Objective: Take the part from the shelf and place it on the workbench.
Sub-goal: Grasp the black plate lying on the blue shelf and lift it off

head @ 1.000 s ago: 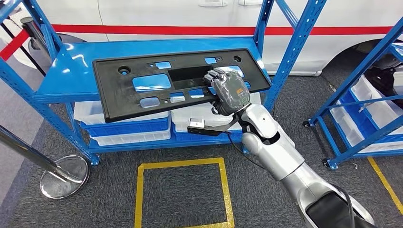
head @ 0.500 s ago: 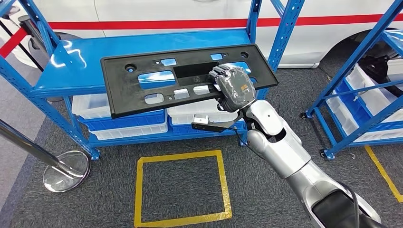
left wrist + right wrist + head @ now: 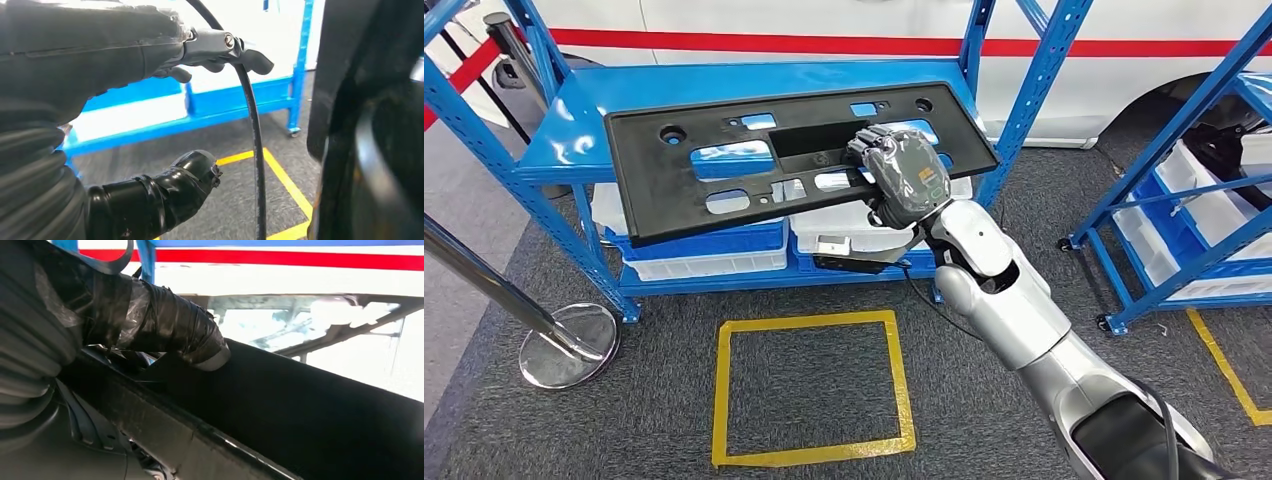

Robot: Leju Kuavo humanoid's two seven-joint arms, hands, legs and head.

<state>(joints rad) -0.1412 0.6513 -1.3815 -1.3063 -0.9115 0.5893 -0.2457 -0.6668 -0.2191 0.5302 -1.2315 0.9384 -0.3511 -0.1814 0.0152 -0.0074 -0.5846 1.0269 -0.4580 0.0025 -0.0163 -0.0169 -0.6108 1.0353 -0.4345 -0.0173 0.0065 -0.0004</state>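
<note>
Part (image 3: 724, 190), a long black plastic panel pierced with rectangular cut-outs and round holes, is gripped by the right hand (image 3: 902, 180), whose fingers (image 3: 864, 152) hook the rim of a cut-out right of the middle, well back from the near long edge; in the right wrist view a taped thumb (image 3: 170, 330) presses on the panel's dark rim. It is held over the top board of the blue shelf (image 3: 584, 120), tilted, its near edge overhanging the front rail; I cannot tell whether the far edge touches the board. I judge it light for its size and fairly stiff, though long enough to flex and swing when held off-centre by one hand. The smooth plastic could slip, so a cut-out rim or the moulded lip looks the safest hold, and a second grip nearer the left end would steady it. The left hand (image 3: 150, 55) hangs low over the carpet, holding nothing, fingers loosely bent with the thumb apart. Under the top board, translucent white bins (image 3: 714, 262) sit in a blue tray on the lower shelf; their contents cannot be made out. More white bins (image 3: 1204, 200) fill the blue rack to the right.
</note>
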